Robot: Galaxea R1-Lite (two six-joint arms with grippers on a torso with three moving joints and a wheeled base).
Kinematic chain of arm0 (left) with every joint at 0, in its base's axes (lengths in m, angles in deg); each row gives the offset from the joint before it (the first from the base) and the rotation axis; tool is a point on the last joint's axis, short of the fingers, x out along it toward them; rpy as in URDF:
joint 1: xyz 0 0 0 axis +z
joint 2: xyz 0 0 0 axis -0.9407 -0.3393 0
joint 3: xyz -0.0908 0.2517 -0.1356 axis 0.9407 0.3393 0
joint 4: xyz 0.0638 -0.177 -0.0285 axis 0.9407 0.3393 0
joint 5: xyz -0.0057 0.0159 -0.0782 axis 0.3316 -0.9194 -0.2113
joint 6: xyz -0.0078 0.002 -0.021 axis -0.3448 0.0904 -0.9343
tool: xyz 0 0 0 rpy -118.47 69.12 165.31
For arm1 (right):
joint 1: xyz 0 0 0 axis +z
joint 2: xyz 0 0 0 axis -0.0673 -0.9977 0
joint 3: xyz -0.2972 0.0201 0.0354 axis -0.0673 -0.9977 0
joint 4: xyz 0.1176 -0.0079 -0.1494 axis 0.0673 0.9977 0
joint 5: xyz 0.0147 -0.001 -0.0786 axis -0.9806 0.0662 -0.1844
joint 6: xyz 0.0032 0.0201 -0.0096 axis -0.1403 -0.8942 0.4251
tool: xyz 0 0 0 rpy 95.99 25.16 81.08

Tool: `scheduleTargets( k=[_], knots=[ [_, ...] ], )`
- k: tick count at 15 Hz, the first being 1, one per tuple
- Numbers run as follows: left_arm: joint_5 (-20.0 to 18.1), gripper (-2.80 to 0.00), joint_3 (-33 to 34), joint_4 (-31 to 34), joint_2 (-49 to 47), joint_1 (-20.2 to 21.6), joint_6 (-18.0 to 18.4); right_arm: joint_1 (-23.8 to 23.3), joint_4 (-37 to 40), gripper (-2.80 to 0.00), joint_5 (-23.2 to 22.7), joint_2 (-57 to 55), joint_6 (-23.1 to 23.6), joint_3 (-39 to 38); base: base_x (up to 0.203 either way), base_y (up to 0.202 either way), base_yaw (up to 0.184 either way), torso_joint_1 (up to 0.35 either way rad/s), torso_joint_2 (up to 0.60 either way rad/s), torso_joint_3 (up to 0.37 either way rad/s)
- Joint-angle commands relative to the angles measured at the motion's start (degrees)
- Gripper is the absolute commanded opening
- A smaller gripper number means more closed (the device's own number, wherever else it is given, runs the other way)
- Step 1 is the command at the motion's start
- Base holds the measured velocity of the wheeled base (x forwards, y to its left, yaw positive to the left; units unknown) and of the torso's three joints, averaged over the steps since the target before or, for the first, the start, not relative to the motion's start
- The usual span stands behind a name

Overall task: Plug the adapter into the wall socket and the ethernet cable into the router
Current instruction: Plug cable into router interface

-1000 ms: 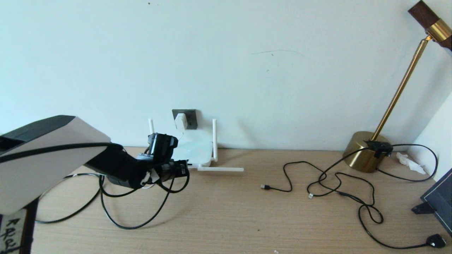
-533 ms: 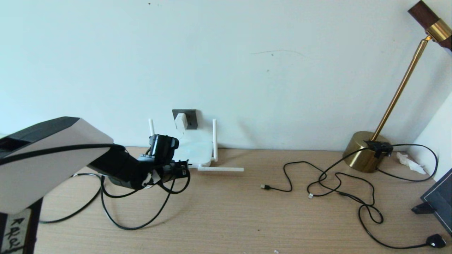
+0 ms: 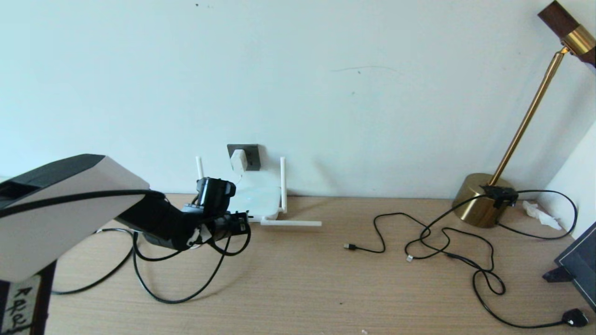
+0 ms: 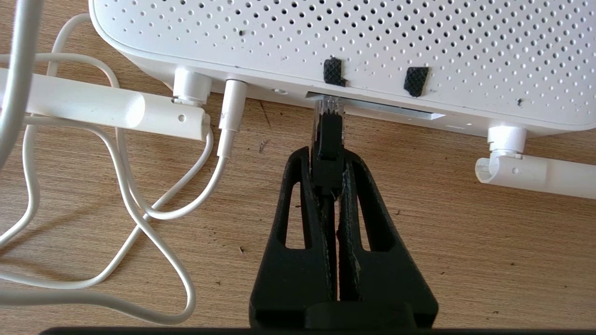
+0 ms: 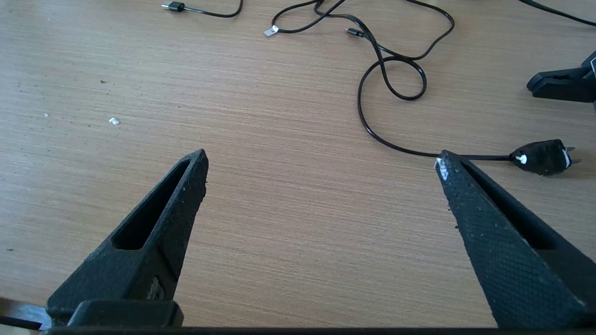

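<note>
The left gripper [image 4: 328,160] is seen low over the wooden table [image 3: 326,279], right at the front edge of the router [image 3: 257,199]; its jaws are pressed together on the black connector of the ethernet cable [image 4: 328,139], whose clear tip is placed at the mouth of the router's dark port strip, though whether it is fully seated cannot be told; the rest of that thick black cable [image 3: 186,291] is looped on the table beneath the left arm; the adapter [image 3: 238,159] is seated in the wall socket [image 3: 251,156] on the wall just behind the router, and its thin white cord [image 4: 139,214] is coiled beside the router and plugged into its front; two antennas are laid flat on the table, while two others are stood upright; the right gripper [image 5: 321,163] is held above bare table with its jaws spread wide and nothing between them; thinner black cables [image 3: 447,246] and a brass lamp [image 3: 484,200] are found well apart to the right.
</note>
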Motion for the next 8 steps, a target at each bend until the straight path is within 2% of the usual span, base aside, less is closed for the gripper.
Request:
scheduleTargets(
  k=[1,8],
  knots=[
    [0.1,-2.8,0.2,-0.1,-0.1,0.0,-0.1,0.0,0.0,0.0,0.0,-0.1,0.0,0.0,0.0,0.0,0.0,0.0,0.0,0.0],
    [0.1,-2.8,0.4,-0.1,-0.2,0.0,-0.1,0.0,0.0,0.0,0.0,-0.1,0.0,0.0,0.0,0.0,0.0,0.0,0.0,0.0]
  ],
)
